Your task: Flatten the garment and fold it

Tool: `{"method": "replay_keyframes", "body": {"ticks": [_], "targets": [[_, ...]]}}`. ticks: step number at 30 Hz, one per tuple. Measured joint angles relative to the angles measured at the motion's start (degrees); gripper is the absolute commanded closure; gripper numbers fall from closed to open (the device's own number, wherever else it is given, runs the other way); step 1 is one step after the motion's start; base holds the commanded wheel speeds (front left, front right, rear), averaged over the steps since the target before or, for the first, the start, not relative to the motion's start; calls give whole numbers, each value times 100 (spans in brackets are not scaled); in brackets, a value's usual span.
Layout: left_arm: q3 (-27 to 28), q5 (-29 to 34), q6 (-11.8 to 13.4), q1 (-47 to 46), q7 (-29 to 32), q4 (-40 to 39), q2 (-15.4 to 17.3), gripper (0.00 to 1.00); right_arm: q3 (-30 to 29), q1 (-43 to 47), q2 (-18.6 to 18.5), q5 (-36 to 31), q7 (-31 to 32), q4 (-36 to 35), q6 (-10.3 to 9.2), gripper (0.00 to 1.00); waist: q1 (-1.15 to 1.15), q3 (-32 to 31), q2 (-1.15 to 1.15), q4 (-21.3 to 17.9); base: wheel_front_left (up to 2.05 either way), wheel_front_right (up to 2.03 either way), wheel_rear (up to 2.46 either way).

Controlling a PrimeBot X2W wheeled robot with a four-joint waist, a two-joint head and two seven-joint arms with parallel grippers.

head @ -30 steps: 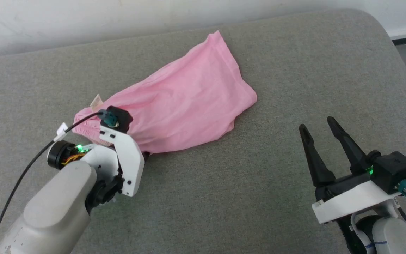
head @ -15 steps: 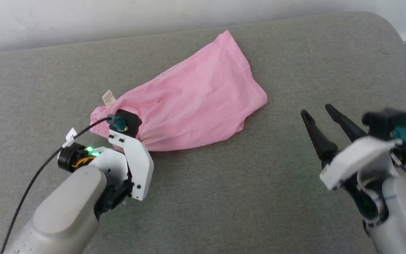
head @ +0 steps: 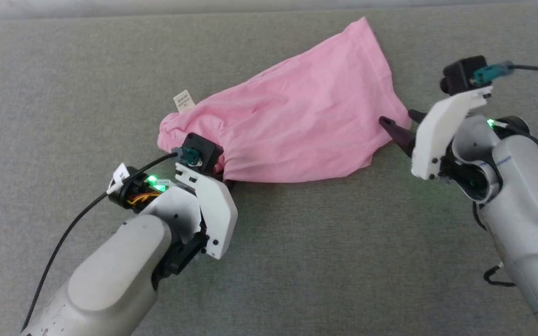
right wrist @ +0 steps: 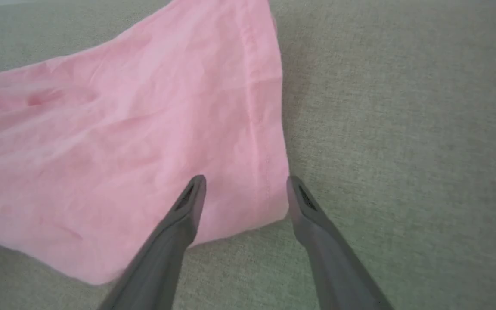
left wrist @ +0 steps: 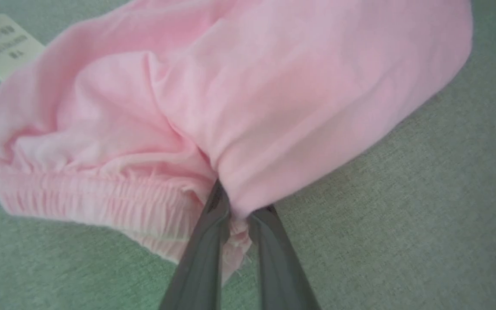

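A grey woven fabric surface (head: 297, 280) spreads under both arms. The garment (head: 297, 116), a light-pink pair of shorts, lies on it toward the far middle of the head view. It runs slantwise from its gathered waistband (left wrist: 101, 198) at the near left end to a pointed corner at the far right. It is not flat: shallow creases cross the cloth, and the waistband end is bunched. A small white label (head: 184, 101) with dark print sticks out at the left end, just beside the waistband.

The left gripper (left wrist: 241, 202) sits at the near edge of the waistband end. Its 2 dark fingers are pressed together on a pinch of pink cloth, which puckers into folds above them.

The right gripper (right wrist: 243, 185) is at the garment's right edge, its 2 fingers spread wide and holding nothing. In the right wrist view, 1 fingertip (right wrist: 196, 185) is over the pink cloth, while the other is just beside the stitched hem, over the grey surface. The tips seem close to the cloth, but whether they touch it cannot be told.
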Motion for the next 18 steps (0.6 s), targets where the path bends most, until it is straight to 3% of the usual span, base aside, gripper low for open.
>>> {"method": "replay_keyframes", "body": {"ticks": [10,11,12,13,18], "targets": [[-12,-4,-32,-37,-167,-141,-60,100,736,-710,-46,757,844,767,-9,0,-2,284,0,256,0,0,0],[-20,-4,-32,-37,-168,-157,-62,100,803,-749,-85,834,923,767,-9,54,-2,284,0,268,0,0,0],[-27,-4,-32,-36,-168,-163,-60,100,889,-772,-126,882,977,764,-9,85,-2,278,0,277,0,0,0],[-36,-4,-32,-36,-170,-164,-60,100,965,-778,-164,917,984,755,-9,100,-2,267,0,283,0,0,0],[-63,-10,-40,-8,-253,-165,-32,100,1234,-694,-241,1128,605,644,-8,100,-1,168,0,296,0,0,0]]}}
